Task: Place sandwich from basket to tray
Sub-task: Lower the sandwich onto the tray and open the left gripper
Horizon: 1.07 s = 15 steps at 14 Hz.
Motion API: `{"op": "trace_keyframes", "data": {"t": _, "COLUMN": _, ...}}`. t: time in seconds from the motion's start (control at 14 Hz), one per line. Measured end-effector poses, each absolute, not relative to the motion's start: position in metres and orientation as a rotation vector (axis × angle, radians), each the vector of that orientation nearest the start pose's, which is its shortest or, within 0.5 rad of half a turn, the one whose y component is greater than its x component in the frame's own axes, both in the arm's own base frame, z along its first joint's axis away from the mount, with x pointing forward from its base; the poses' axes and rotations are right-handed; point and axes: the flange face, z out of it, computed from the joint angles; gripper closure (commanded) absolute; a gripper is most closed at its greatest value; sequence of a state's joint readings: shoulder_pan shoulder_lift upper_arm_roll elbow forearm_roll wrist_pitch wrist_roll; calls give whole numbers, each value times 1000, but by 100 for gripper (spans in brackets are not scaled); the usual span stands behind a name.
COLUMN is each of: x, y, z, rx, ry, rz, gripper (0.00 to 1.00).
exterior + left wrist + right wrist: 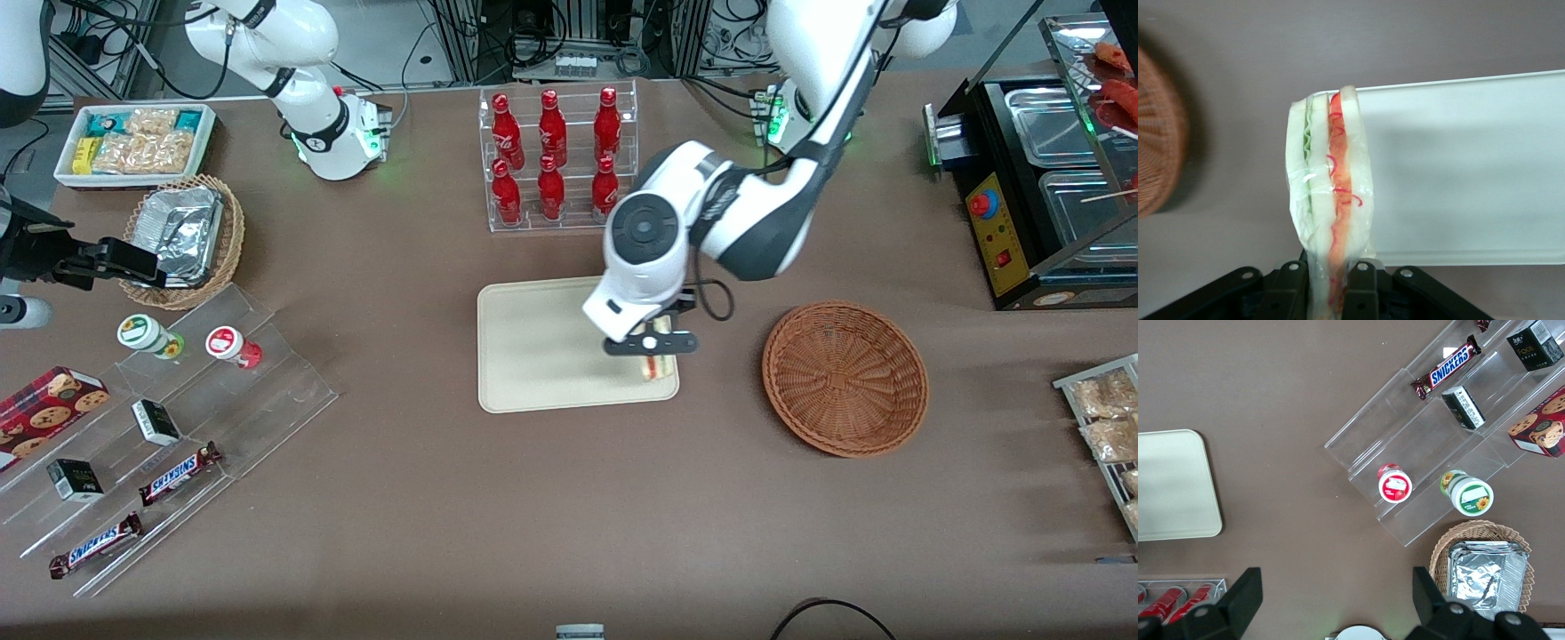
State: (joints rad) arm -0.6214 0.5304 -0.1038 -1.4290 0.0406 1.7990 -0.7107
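The gripper [652, 348] sits just right of the front view's centre, over the tray's [533, 347] lower right corner, the corner nearest the basket [845, 378]. Its two black fingers [1361, 290] are pinched on the sandwich [1328, 193], which stands on edge between them.

In the wrist view the sandwich fills the middle of the picture as a tall narrow wedge wrapped in clear film that wrinkles and glints across it. Its layers run lengthwise: pale white bread on both outer faces, a thin wavy green strip beside one slice, another white layer in the middle, and a broad red-orange band with thin red curls along its edge. The wedge narrows toward the fingers and widens at its free end, which is held in the air above the tray's corner. It does not touch the tray surface.

In the front view only a small bit of the sandwich [656, 367] shows below the gripper, cream with a red stripe, just inside the tray's lower right corner.

The tray is a cream-beige rectangle with rounded corners and a low rim, at the centre of the front view. The basket, round reddish-brown wicker, rests on the brown table [444, 516] right of centre, a little apart from the tray, with nothing in it.
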Motion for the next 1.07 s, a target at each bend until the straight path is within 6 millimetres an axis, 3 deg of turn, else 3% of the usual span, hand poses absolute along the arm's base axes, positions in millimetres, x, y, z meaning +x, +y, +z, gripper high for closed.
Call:
{"op": "trace_keyframes", "data": {"t": 0.21, "x": 506, "y": -485, "z": 339, "rx": -3059, "ry": 34, "rz": 170, "gripper": 100}}
{"op": "trace_keyframes", "data": {"t": 0.5, "x": 483, "y": -518, "z": 281, "rx": -3056, "ry": 66, "rz": 183, "gripper": 100}}
{"op": "trace_keyframes", "data": {"t": 0.93, "x": 468, "y": -532, "z": 244, "rx": -3038, "ry": 82, "rz": 209, "gripper": 100}}
{"op": "trace_keyframes", "data": {"t": 1.0, "x": 465, "y": -534, "z": 239, "rx": -3033, "ry": 86, "rz": 216, "gripper": 93}}
{"op": "trace_keyframes", "data": {"t": 1.07, "x": 463, "y": -535, "z": 234, "rx": -3027, "ry": 89, "rz": 224, "gripper": 73}}
